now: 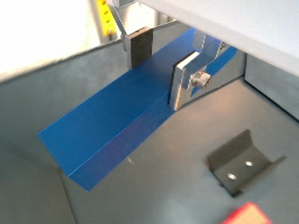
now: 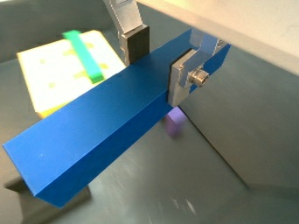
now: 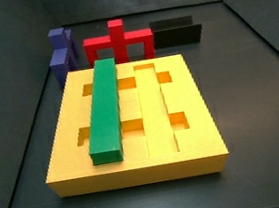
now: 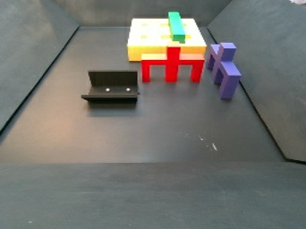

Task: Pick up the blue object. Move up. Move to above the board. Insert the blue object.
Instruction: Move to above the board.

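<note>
My gripper is clamped on the blue object, which shows in both wrist views as a long saturated blue bar pinched across its width between my two silver fingers; the dark pad of the far finger presses its opposite side. The bar sticks out well past the fingers and hangs clear above the dark floor. Neither side view shows my gripper or the bar.

In a wrist view the fixture stands on the floor below me, with a scrap of red near it. In a wrist view the board lies beyond the bar, off to one side, with the green bar resting on it, and a bit of the purple block peeks out under the blue bar.

In a side view the board lies flat with the green bar lying lengthwise over a groove. Behind it stand the red piece, the purple block and the fixture
</note>
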